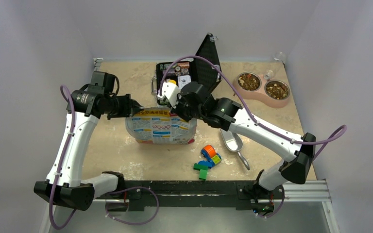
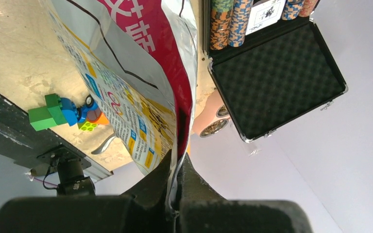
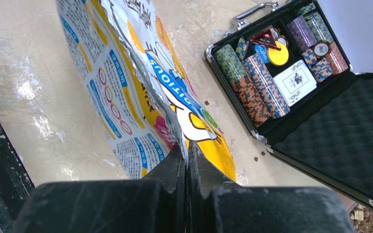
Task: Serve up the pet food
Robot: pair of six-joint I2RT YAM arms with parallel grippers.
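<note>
Two claws grip one bag: the left claw (image 2: 176, 162) is pinched shut on the foil edge of the bag (image 1: 160, 127) at its upper left corner, and the right claw (image 3: 185, 148) is clamped tight on the same top edge farther right, past the middle. Both sets of jaws show only the thin film between them. The bag hangs between the claws with its printed face toward the arm bases; its inside is hidden. Just behind the right claw an open case (image 1: 208, 60) stands with its lid raised and rows of chips (image 3: 252, 92) in its tray. The pet food (image 1: 249, 81) lies in the two bowls of a pink feeder (image 1: 261, 93) at the far right of the desk (image 1: 116, 145), to the right of the case and well apart from both claws. A few stray pellets lie on the desk between bag and case. Nearer the bases, right of the bag, a metal scoop (image 1: 231, 141) lies flat, with coloured blocks (image 1: 203, 169) just beside it.
</note>
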